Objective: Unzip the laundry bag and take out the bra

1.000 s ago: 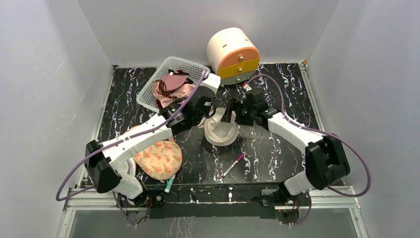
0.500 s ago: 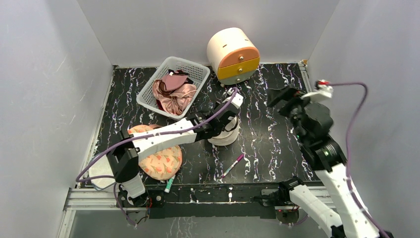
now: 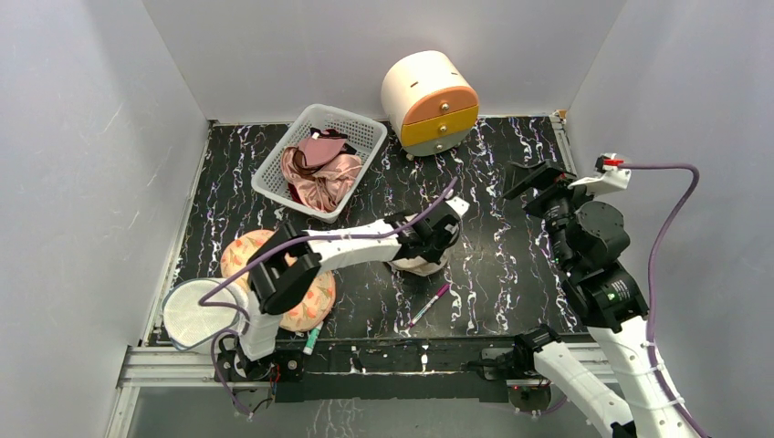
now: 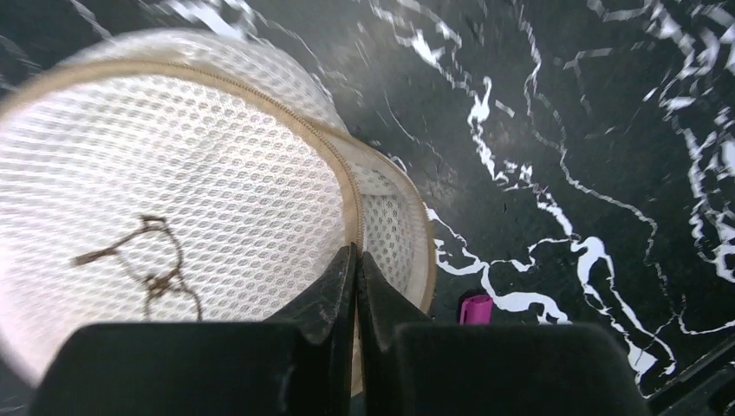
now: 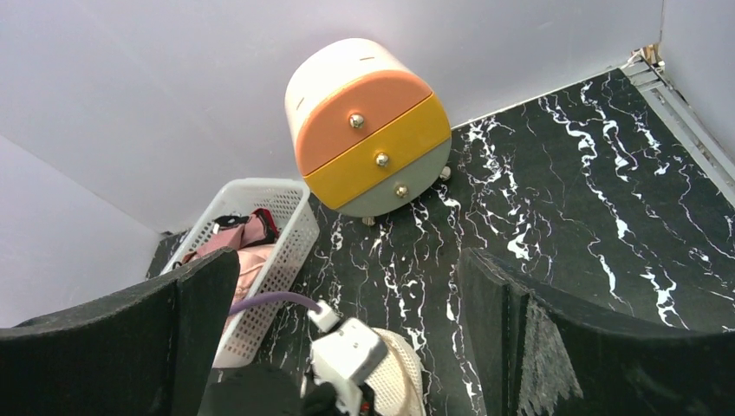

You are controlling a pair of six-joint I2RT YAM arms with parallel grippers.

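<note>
The laundry bag is a round beige-white mesh drum with a dark bra outline on its flat face. It lies mid-table, mostly under my left wrist. My left gripper is shut, its tips pinched together on the bag's zip at the rim. Right of the tips the rim gapes and shows inner mesh. The bra outline is visible. My right gripper hangs high at the right, open and holding nothing, well away from the bag. In its own view that gripper frames the round drawer unit.
A white lattice basket of pink clothes stands back left. A round drawer unit is at the back. A pink pen lies just in front of the bag. A peach floral padded piece and a white mesh disc lie front left.
My left arm has swung rightward around the bag with its jaws shut. My right arm has let go, lifted away to the right and opened wide.
</note>
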